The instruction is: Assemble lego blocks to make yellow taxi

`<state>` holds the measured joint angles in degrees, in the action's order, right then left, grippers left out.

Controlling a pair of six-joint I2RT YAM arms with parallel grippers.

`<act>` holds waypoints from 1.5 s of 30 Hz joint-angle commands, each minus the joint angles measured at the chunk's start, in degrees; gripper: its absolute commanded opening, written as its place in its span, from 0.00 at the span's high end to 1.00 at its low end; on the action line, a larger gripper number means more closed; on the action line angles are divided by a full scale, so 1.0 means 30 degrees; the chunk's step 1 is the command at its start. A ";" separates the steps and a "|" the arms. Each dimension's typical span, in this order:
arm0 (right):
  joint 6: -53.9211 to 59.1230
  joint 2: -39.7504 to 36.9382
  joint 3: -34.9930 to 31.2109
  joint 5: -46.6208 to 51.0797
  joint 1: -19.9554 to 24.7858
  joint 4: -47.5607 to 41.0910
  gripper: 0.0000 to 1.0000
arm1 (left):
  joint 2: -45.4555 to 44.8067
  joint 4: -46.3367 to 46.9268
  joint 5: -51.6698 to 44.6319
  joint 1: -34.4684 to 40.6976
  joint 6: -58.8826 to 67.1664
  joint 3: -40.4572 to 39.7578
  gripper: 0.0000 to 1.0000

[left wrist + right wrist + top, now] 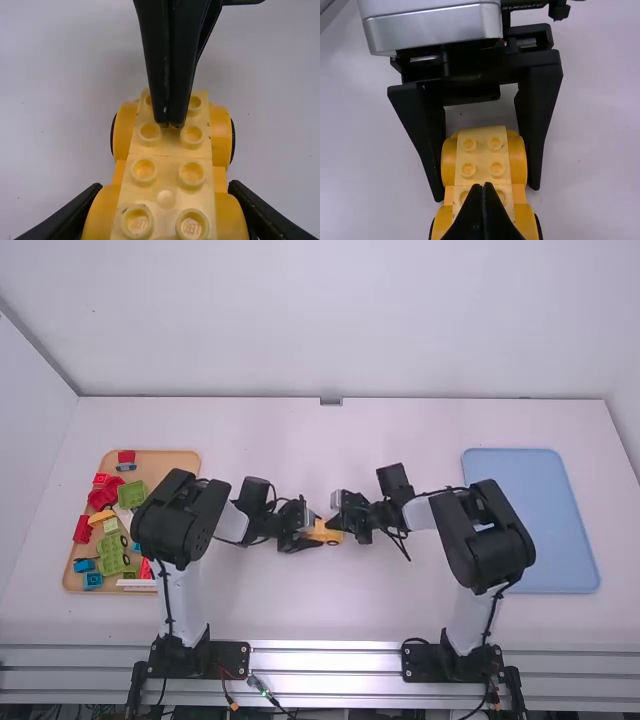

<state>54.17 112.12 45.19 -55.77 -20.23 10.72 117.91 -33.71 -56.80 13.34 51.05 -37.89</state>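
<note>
The yellow base (pixel 167 170) lies mid-table (pixel 350 610) between my arms, its long axis running from my left end effector (pixel 487 190) toward my right end effector (pixel 170 124). The left grasps it across the arches (pixel 449 162) at one end; the right, clenched on nothing, stands over the other end, apparently touching between studs (pixel 192 135), well set for a downward press. Pale yellow plates top deeper-yellow sides and black tyres (pixel 232 142).
</note>
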 commanded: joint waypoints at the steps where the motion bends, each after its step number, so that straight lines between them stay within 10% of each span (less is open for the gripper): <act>1: 0.0007 0.1603 -0.0838 0.3424 -0.0525 -0.0656 1.00 | 0.0291 0.0015 0.0240 0.0168 -0.0087 -0.0270 0.48; 13: -0.0197 -0.1953 0.1632 -0.0882 0.0794 0.0138 0.91 | 0.0291 0.0051 0.0233 0.0160 -0.0080 -0.0240 0.42; 14: -0.0379 -0.2375 0.1668 -0.0612 0.0889 0.0146 0.83 | 0.0291 0.0015 0.0248 0.0160 -0.0087 -0.0240 0.41; 17: -0.1785 -0.3483 0.1661 0.0794 0.0984 0.0022 0.02 | 0.0284 0.0080 0.0248 0.0168 -0.0080 -0.0248 0.36; 25: -0.2572 -0.4393 0.1661 0.3621 0.0976 -0.1399 0.01 | 0.0131 0.0182 0.0255 0.0160 -0.0233 -0.0284 0.01; 36: -0.2565 -0.4393 0.1661 0.4554 0.0984 -0.1443 0.01 | -0.3308 0.1909 0.0102 -0.1763 -0.3235 -0.0102 0.01; 45: -0.2565 -0.4393 0.1661 0.4765 0.0976 -0.1137 0.01 | -0.9377 1.0091 0.0801 -0.6630 -0.3104 -0.0729 0.01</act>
<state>46.74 99.31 49.76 -41.36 -17.19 7.27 92.71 -4.05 -54.65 -4.14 42.30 -38.83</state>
